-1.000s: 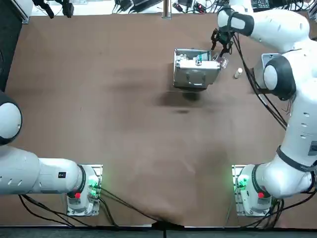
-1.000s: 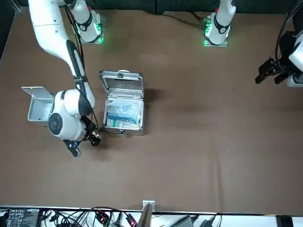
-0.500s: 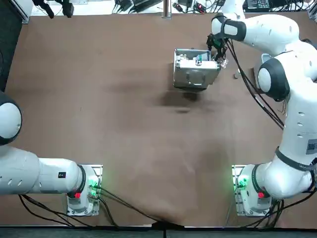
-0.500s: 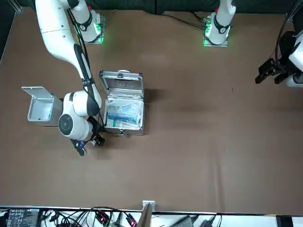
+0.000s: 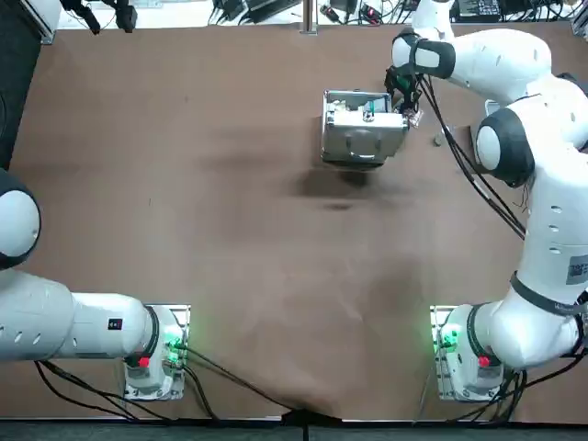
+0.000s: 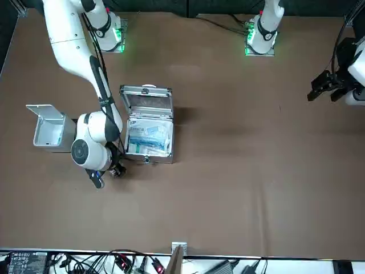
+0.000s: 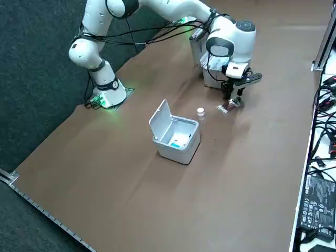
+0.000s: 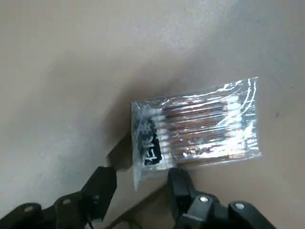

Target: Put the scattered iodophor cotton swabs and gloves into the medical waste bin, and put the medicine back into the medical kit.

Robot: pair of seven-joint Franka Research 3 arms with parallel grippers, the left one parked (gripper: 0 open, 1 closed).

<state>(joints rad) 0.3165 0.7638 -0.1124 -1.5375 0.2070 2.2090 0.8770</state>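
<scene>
A clear packet of iodophor cotton swabs (image 8: pixel 200 129) lies flat on the brown table (image 5: pixel 230 211), just to the right of the open silver medical kit (image 5: pixel 363 124). My right gripper (image 8: pixel 140 183) hangs low over the packet's printed end, open, with one finger on each side of that end. The right side view shows the gripper (image 7: pixel 231 97) pointing down at the packet (image 7: pixel 228 106) next to the kit (image 7: pixel 210 73). A small white medicine bottle (image 7: pixel 200 113) stands between the packet and the white waste bin (image 7: pixel 176 136), whose lid is up.
Something blue lies inside the bin. The kit (image 6: pixel 148 137) holds white and blue packets, and its lid stands upright. In the top view the right arm hides most of the bin. Cables and equipment line the table's far edge (image 7: pixel 315 178).
My right gripper has moved a short way toward the kit and come down over the swab packet. Over the last half second it has barely moved.
</scene>
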